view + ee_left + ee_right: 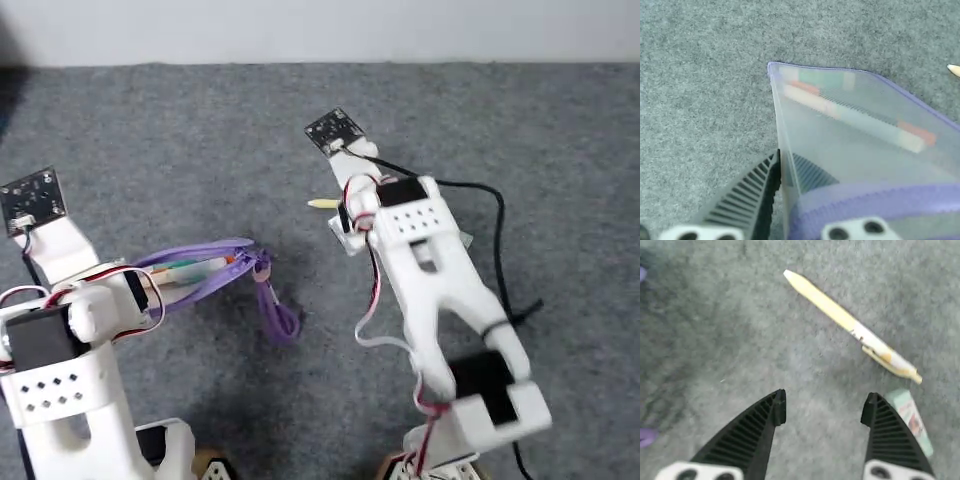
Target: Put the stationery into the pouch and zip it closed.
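A clear pouch (200, 268) with purple trim is lifted off the grey carpet, and my left gripper (150, 290) is shut on its edge. Through the pouch wall (850, 130) I see a white pen with orange ends and something green inside. A yellow and white pen (850, 325) lies on the carpet just beyond my right gripper (825, 407), which hangs open above bare carpet. A small green and white eraser (912, 420) lies beside one fingertip. From above, the yellow pen (325, 203) pokes out from under the right gripper (345, 215).
The pouch's purple strap (278, 315) trails in a loop on the carpet between the arms. A black cable (495, 215) runs along the right arm's far side. The grey carpet (200, 130) stretches to a pale wall at the back.
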Controlling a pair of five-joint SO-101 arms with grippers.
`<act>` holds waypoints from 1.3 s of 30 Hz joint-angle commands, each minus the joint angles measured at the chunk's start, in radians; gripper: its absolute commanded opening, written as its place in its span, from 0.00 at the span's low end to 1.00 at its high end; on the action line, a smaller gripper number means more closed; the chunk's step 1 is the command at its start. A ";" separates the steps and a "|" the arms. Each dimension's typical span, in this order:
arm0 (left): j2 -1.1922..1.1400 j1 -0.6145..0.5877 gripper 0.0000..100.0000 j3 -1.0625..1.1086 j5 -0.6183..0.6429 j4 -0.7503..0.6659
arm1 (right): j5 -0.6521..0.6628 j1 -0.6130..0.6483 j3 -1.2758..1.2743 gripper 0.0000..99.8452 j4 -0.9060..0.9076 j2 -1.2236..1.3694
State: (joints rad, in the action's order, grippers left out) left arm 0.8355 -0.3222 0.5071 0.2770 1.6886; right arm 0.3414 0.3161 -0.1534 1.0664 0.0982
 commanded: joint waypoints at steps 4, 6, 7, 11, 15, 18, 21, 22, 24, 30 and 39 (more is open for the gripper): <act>-0.012 0.000 0.01 -0.001 0.012 -0.014 | 0.141 -0.019 0.330 0.25 0.007 0.272; -0.012 0.000 0.01 -0.001 0.012 -0.014 | 0.181 -0.019 0.427 0.25 0.008 0.358; -0.012 0.000 0.01 -0.001 0.012 -0.014 | 0.198 -0.016 0.476 0.25 0.013 0.398; -0.012 0.000 0.01 -0.001 0.012 -0.014 | 0.262 -0.005 0.618 0.25 0.016 0.535; -0.012 0.000 0.01 -0.001 0.012 -0.014 | 0.333 0.010 0.689 0.25 0.016 0.633; -0.012 0.000 0.01 0.001 0.012 -0.014 | 0.339 0.036 0.730 0.25 0.016 0.688; -0.012 0.000 0.01 0.002 0.012 -0.014 | 0.339 0.061 0.755 0.25 0.016 0.736; -0.012 0.000 0.01 0.002 0.012 -0.014 | 0.339 0.067 0.760 0.23 0.016 0.751; -0.012 0.000 0.01 0.002 0.012 -0.014 | 0.356 0.081 0.761 0.15 0.016 0.774; -0.012 0.000 0.01 0.002 0.012 -0.014 | 0.440 0.085 0.763 0.03 0.018 0.760; -0.012 0.000 0.01 0.002 0.012 -0.008 | 0.235 0.096 0.763 0.01 0.194 0.541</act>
State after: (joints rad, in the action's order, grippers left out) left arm 0.8355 -0.3222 0.5071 0.2770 1.6886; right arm 0.6713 0.3821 0.5861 1.1983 0.7871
